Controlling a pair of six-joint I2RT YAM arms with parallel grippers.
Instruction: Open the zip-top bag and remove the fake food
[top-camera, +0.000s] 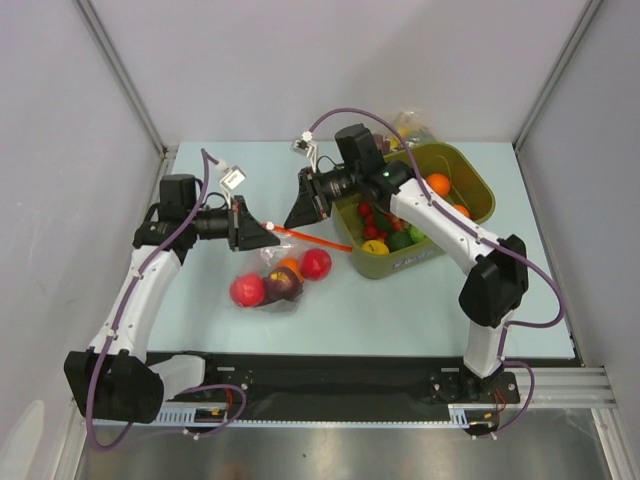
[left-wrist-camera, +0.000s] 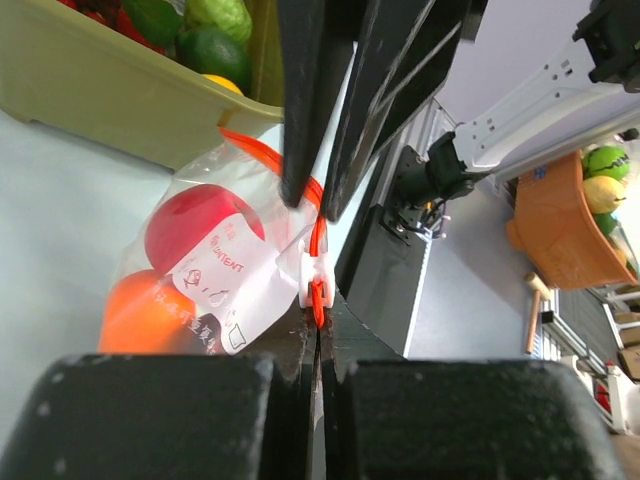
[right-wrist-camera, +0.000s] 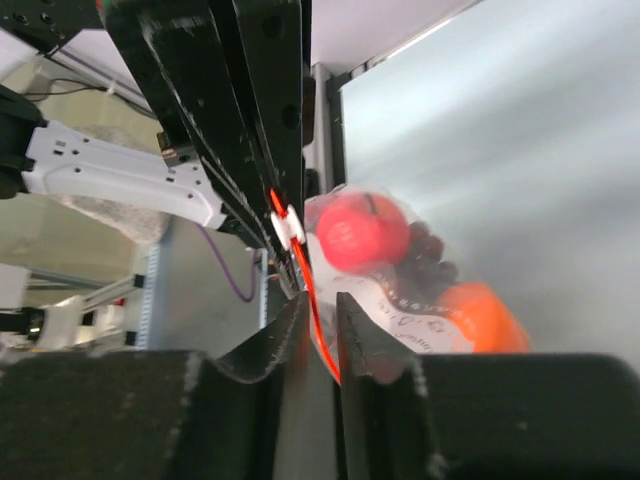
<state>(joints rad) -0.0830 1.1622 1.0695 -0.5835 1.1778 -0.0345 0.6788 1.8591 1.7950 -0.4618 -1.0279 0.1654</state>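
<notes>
The zip-top bag (top-camera: 268, 272) lies on the table with a red apple (top-camera: 316, 264), a second red fruit (top-camera: 246, 290), an orange one (top-camera: 289, 266) and a dark maroon one (top-camera: 284, 287) inside. Its red-orange zip strip (top-camera: 322, 240) is lifted. My left gripper (top-camera: 268, 228) is shut on the strip's end at the white slider (left-wrist-camera: 312, 272). My right gripper (top-camera: 292, 220) sits just beside it, its jaws a narrow gap apart with the strip (right-wrist-camera: 312, 300) running between them. The right wrist view shows the apple (right-wrist-camera: 360, 232), grapes (right-wrist-camera: 430, 265) and orange fruit (right-wrist-camera: 480, 315) through the plastic.
An olive-green bin (top-camera: 482, 188) with limes, a lemon, chillies and oranges stands right of the bag, under my right arm. Another clear bag (top-camera: 415, 125) lies behind it. The bin (left-wrist-camera: 100, 100) also shows in the left wrist view.
</notes>
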